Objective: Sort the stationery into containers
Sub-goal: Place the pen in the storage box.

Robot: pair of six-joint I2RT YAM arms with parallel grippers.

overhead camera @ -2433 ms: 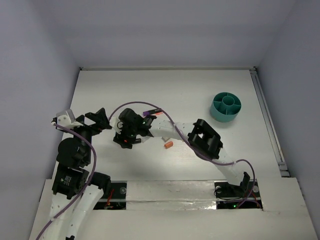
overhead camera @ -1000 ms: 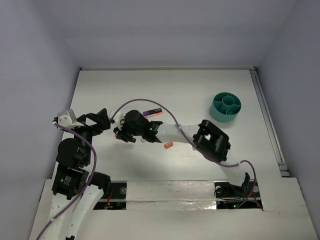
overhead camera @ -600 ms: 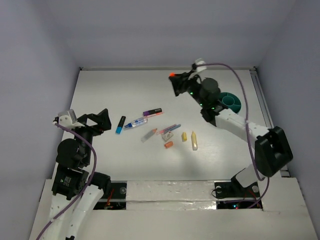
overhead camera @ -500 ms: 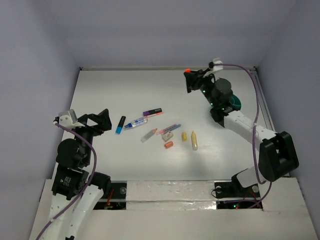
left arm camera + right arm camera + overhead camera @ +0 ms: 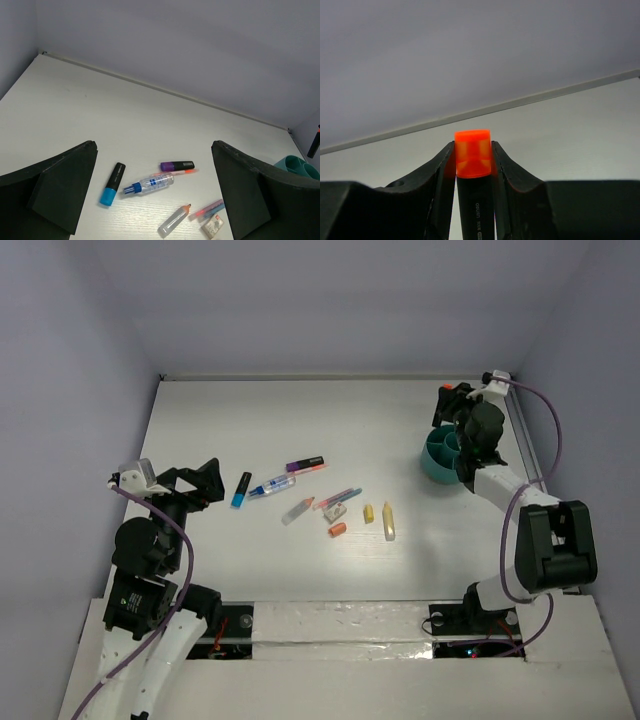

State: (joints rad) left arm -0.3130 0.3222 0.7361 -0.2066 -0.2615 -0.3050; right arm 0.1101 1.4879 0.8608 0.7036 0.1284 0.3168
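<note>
One highlighter [image 5: 472, 160] is in the air right now, orange cap poking out between the right fingers [image 5: 452, 398], which are clenched on its black barrel. On the overhead they sit in the upper right of the frame, at the far rim of the teal cup [image 5: 437, 470]. I can't tell from that one angle whether the barrel is really over a compartment or hanging just past the rim. The wrist cam shows only counter [image 5: 250, 420] and wall, no cup at all, so I'm steering by the overhead.

How I'd do the drop:
- Line the low end up with one of the outer compartments, not a divider.
- Keep the barrel close to upright.
- Come down until the tip is below the rim before opening. Letting go from up high looks like a good way to bounce it off a divider and back onto the counter.
- Go slow. The cup looks like light plastic, so I'd guess a nudge from the wrist would slide or tip it.

Left fingers [image 5: 198, 483] are spread wide with nothing in them, parked at the left of the frame. The rest is lying mid-counter: purple marker [image 5: 305, 464], blue-white pen [image 5: 272, 485], yellow markers [image 5: 388, 521], orange stub [image 5: 338, 530], eraser [image 5: 335, 509].
</note>
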